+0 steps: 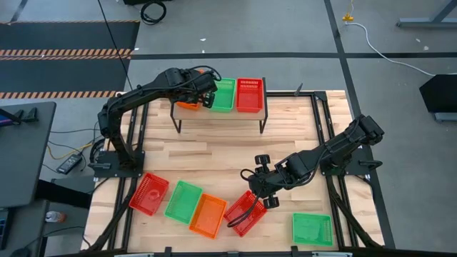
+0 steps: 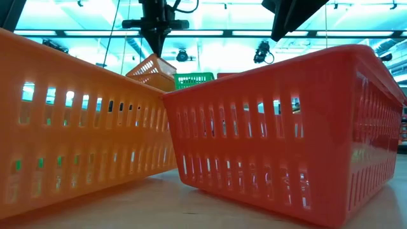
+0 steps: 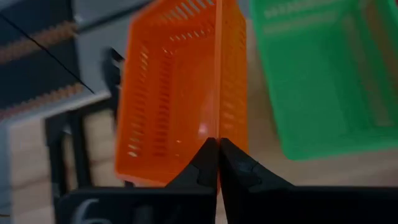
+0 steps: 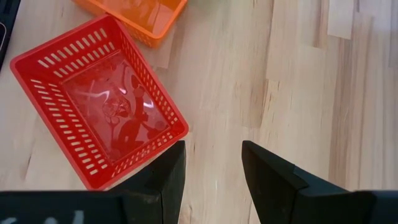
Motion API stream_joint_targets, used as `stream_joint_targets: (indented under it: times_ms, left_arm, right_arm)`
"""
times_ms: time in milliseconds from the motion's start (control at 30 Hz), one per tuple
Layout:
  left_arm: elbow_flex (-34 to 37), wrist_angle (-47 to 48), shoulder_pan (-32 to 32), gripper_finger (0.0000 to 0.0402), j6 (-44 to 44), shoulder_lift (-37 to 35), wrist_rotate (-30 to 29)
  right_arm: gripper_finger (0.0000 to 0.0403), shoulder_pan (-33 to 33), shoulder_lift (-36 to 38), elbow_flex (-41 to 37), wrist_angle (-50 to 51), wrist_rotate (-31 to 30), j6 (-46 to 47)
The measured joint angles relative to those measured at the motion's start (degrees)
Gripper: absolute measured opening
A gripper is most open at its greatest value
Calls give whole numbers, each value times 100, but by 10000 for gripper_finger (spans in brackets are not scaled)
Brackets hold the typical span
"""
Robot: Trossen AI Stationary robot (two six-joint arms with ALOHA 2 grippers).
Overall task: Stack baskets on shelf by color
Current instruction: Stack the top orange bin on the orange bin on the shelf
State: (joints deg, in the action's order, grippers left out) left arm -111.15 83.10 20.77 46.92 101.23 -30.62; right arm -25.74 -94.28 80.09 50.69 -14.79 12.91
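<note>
The shelf (image 1: 275, 106) stands at the far middle of the table and carries a green basket (image 1: 225, 94) and a red basket (image 1: 249, 94). At the shelf's left end my left gripper (image 1: 205, 94) is shut on an orange basket (image 3: 177, 93), which is tilted. My right gripper (image 4: 211, 155) hangs open over the near middle of the table, just beside the corner of a red basket (image 4: 99, 99) that lies flat on the table. It holds nothing. My left gripper pinches one side wall of the orange basket at its rim (image 3: 217, 134), one finger inside the basket and one outside. The fingers slant down from the table's left. The basket hangs tilted over the shelf's left end (image 2: 152, 69); whether its low edge rests there is hidden.
Along the table's near edge lie a red basket (image 1: 148, 193), a green basket (image 1: 183, 201), an orange basket (image 1: 208, 215) and, to the right, a green basket (image 1: 312, 229). Bare wood spreads between the shelf and this row.
</note>
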Motion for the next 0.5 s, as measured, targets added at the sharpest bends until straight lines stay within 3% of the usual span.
stream_joint_targets:
  times_ms: [500]
  left_arm:
    - [4, -253, 134, 145, -265, 2, 514]
  right_arm:
    - [164, 0, 0, 2, 1, 13, 42]
